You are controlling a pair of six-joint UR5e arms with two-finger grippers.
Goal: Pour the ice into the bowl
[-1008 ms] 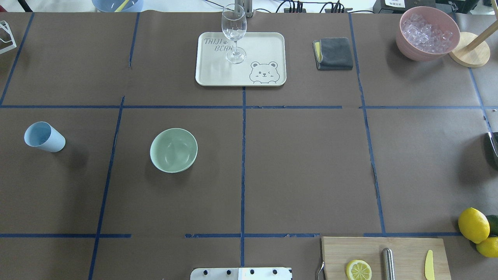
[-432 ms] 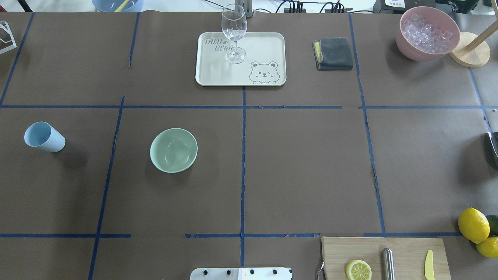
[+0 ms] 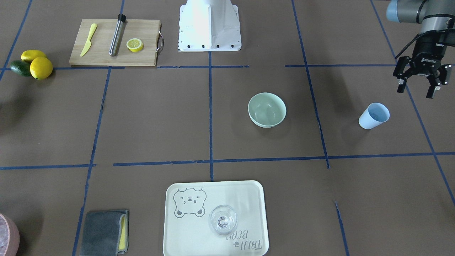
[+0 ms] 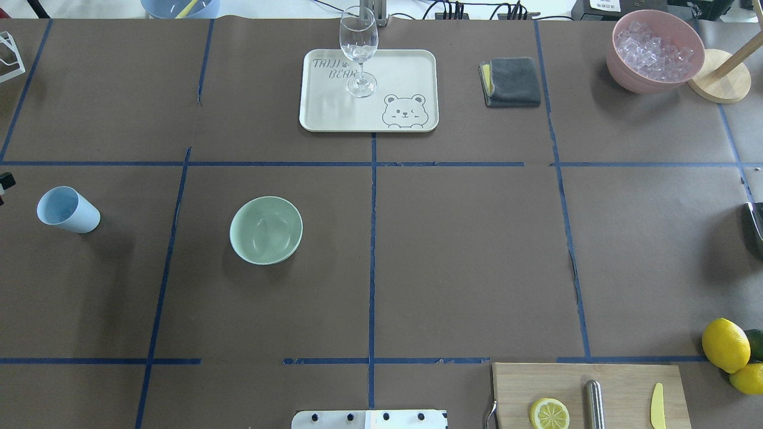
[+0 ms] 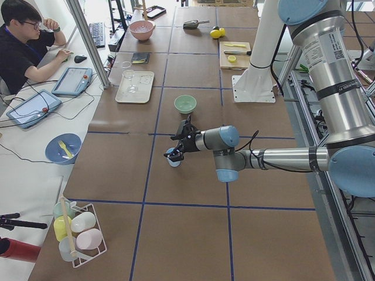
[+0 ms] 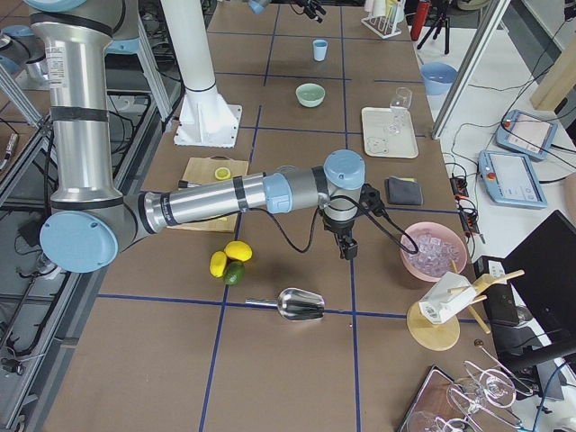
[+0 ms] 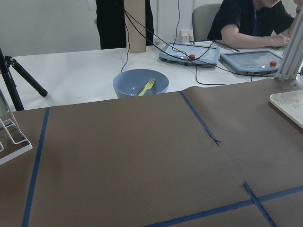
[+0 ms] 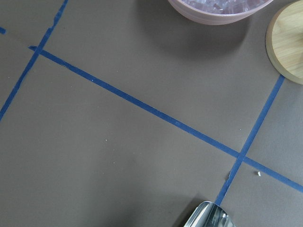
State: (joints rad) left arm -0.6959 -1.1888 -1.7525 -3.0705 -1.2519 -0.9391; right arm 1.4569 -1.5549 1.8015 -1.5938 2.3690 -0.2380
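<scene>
My desk (image 4: 465, 250) is brown, crossed by blue tape lines (image 4: 372, 238). The bowl (image 4: 266, 230) is pale mint green, the cup (image 4: 67, 210) light blue. The ice (image 4: 654, 50) is clear and glassy, in a pink tub (image 4: 623, 74). The cream tray (image 4: 334, 107) carries a grey bear drawing and grey lettering. The cloth (image 4: 514, 81) is dark grey with a yellow edge. The lemons (image 4: 725, 344) are yellow, the board (image 4: 626, 381) pale wood.
</scene>
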